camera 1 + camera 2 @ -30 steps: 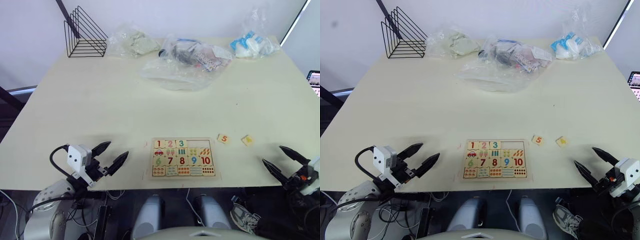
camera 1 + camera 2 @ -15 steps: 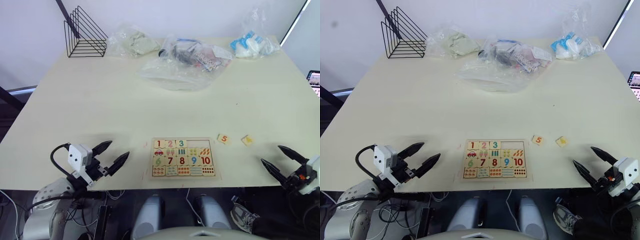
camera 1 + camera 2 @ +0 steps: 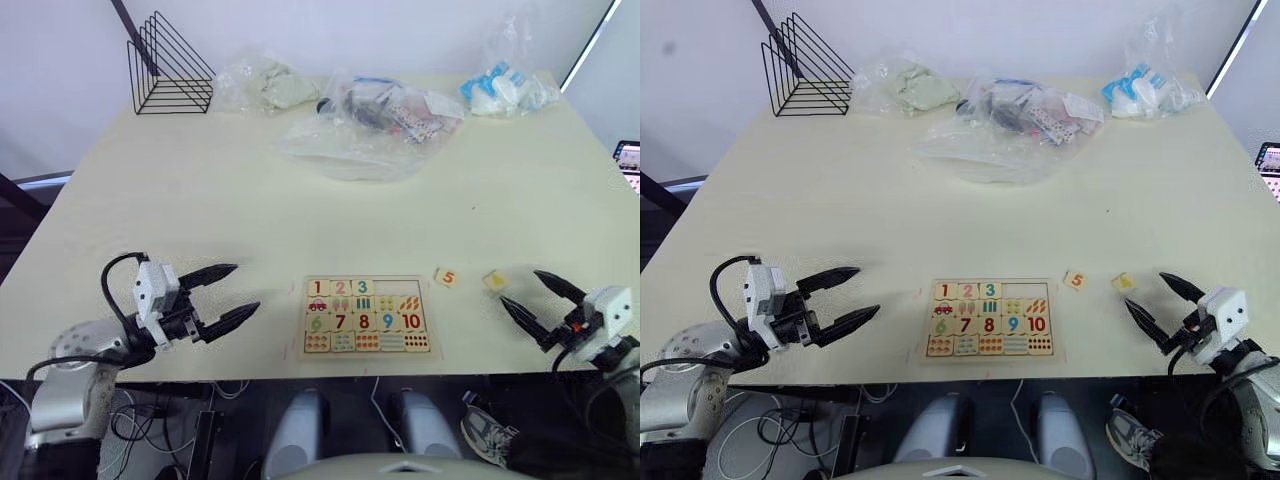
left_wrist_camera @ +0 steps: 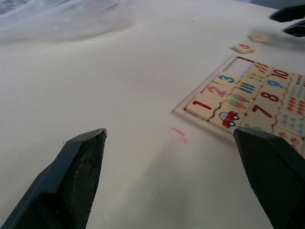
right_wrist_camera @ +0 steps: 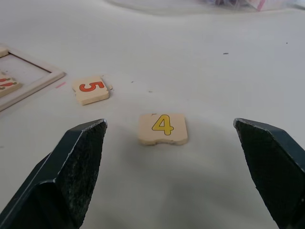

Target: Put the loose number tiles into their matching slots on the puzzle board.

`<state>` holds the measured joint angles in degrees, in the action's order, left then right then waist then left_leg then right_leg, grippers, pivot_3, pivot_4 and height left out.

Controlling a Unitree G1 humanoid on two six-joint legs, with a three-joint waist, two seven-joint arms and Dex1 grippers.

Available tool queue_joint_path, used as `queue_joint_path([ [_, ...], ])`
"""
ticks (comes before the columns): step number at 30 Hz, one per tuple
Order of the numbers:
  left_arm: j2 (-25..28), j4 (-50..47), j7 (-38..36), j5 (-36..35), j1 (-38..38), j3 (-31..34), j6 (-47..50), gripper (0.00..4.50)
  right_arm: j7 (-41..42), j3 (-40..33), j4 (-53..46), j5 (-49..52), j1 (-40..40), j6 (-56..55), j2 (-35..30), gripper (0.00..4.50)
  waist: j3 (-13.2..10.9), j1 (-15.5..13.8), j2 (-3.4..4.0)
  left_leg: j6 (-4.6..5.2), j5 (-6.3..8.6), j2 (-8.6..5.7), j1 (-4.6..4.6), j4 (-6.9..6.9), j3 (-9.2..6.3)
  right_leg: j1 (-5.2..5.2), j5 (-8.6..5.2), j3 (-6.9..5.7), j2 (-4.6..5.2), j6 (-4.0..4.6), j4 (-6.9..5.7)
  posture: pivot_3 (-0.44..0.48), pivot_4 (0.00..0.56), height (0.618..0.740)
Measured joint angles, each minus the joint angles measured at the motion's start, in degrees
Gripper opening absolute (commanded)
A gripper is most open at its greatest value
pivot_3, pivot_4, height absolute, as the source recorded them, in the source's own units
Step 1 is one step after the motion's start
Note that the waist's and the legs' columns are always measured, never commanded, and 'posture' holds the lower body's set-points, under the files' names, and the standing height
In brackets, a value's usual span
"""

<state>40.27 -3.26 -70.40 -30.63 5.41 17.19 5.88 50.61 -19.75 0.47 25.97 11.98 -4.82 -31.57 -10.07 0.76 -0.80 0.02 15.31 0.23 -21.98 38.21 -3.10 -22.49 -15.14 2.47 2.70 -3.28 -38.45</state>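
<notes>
The puzzle board (image 3: 365, 316) lies near the table's front edge, with tiles 1, 2 and 3 seated in its top row. To the right of the 3, two slots (image 3: 398, 287) are bare wood. Two loose number tiles lie on the table right of the board: the orange 5 (image 3: 447, 278) and the yellow 4 (image 3: 494, 281). My right gripper (image 3: 520, 287) is open, low over the table, its fingers (image 5: 81, 162) pointing at the 4 (image 5: 163, 128) from just to its right, not touching it. My left gripper (image 3: 246, 288) is open and empty, left of the board (image 4: 228, 102).
Clear plastic bags (image 3: 365, 120) with small items lie along the back of the table, and a black wire rack (image 3: 168, 68) stands at the back left. Bare tabletop (image 3: 300, 210) stretches between the bags and the board.
Both grippers have moved forward over the table. The right one has come up to the 4 tile, and the left one has turned toward the board. Both stay open.
</notes>
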Motion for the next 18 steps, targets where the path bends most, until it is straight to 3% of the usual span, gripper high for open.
queue_joint_path([
  [12, 4.47, 12.60, -18.78, -0.83, -13.09, -4.38, -5.76, 4.46, -8.79, 4.58, -3.42, -5.56, -4.03, 11.68, -0.61, 4.50, -0.01, 0.10, -0.02, 0.00, 0.00, -0.07, -0.02, 0.01, 0.05, -0.05, 0.00, -0.01, -0.04, 0.00, -0.01, 0.000, 0.150, 0.740],
  [18, 9.92, 14.91, -20.07, -5.90, -16.86, -10.32, -9.95, 4.46, -11.16, 5.82, -5.51, -6.31, -4.83, 15.25, -0.56, 4.50, -0.01, 0.06, -0.02, 0.00, 0.00, 0.02, -0.07, 0.01, -0.09, -0.08, 0.01, -0.01, -0.02, -0.01, -0.02, 0.000, 0.150, 0.740],
])
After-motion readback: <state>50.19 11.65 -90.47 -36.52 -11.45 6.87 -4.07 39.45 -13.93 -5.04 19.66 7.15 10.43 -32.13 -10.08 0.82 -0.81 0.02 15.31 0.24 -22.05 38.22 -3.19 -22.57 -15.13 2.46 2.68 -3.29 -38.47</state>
